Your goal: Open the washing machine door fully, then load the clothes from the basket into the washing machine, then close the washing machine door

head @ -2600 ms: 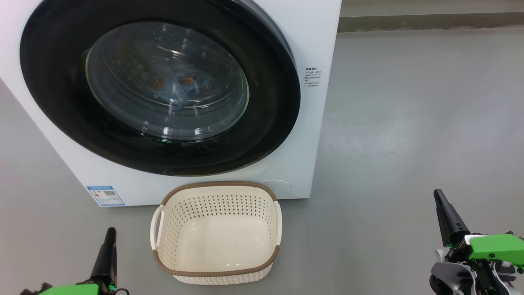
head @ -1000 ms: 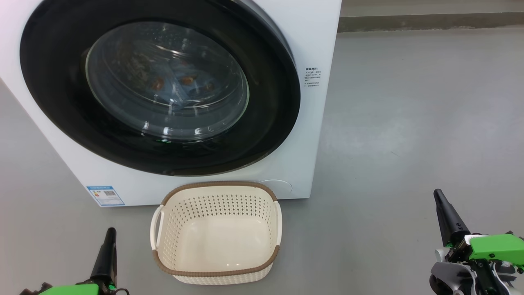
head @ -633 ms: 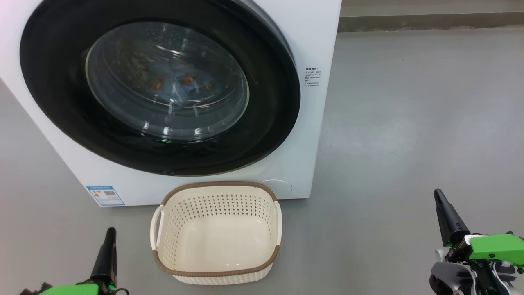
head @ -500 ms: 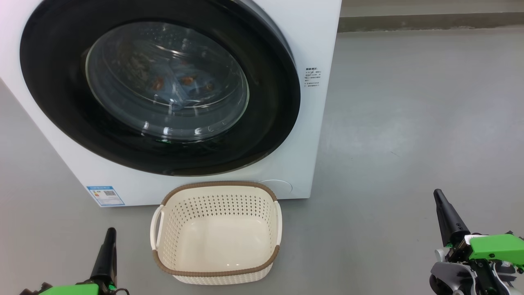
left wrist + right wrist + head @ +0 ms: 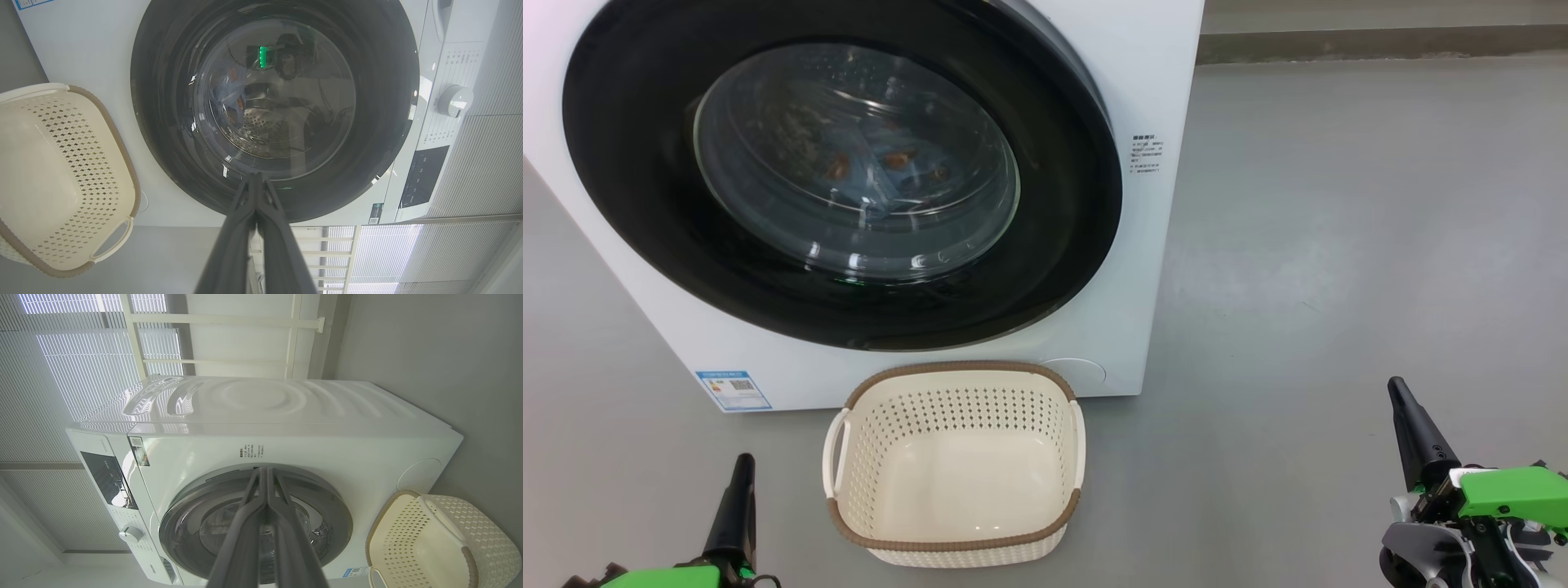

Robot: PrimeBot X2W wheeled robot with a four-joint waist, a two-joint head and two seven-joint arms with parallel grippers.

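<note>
Nearest me, the left gripper (image 5: 742, 469) and the right gripper (image 5: 1400, 394) each have their fingers pressed together, grasping nothing. Between them, nearer the left one, one basket (image 5: 956, 369) stands on the floor (image 5: 1339, 245) with no garment in it. Beyond the basket is one washing machine (image 5: 1156, 73). Its one washing machine door (image 5: 637, 212) lies flush on the front, ahead of and above the left gripper. The right gripper is well off to the side. The clothes (image 5: 882, 173) lie inside, seen through the door; I cannot count them. I judge the task complete

Grey floor (image 5: 1339, 245); upon it washing machine (image 5: 1152, 65), basket (image 5: 956, 406)
</note>
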